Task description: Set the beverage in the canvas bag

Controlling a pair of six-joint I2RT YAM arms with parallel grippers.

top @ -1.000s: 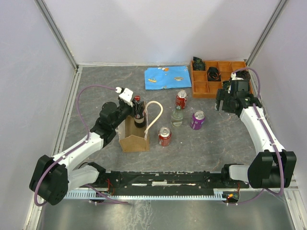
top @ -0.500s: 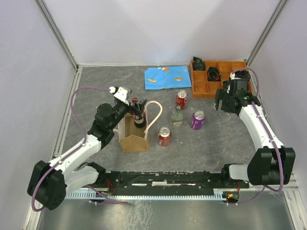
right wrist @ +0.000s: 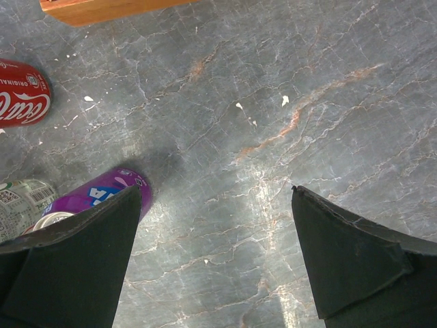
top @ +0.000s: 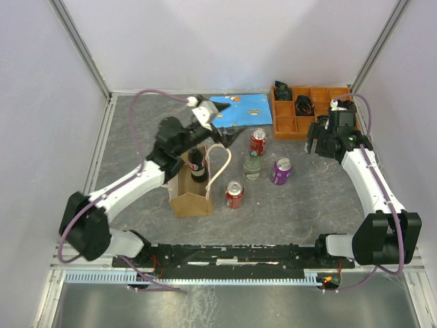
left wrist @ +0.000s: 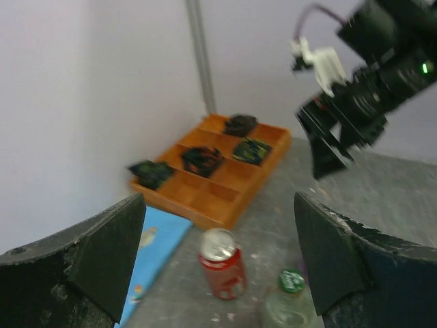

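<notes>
Grey marbled desk [top: 136, 137]: beverage bottle [top: 198, 164] stands inside canvas bag [top: 190, 199], left jaws apart at its 1 o'clock, right jaws apart.

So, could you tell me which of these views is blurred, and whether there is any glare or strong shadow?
Left wrist view: soft all over, the orange tray and red can smeared. Right wrist view: sharp, with a pale sheen on the table and a dark shadow by the purple can. Top view: crisp except for the motion-blurred left arm, evenly lit, only faint shadows.
</notes>
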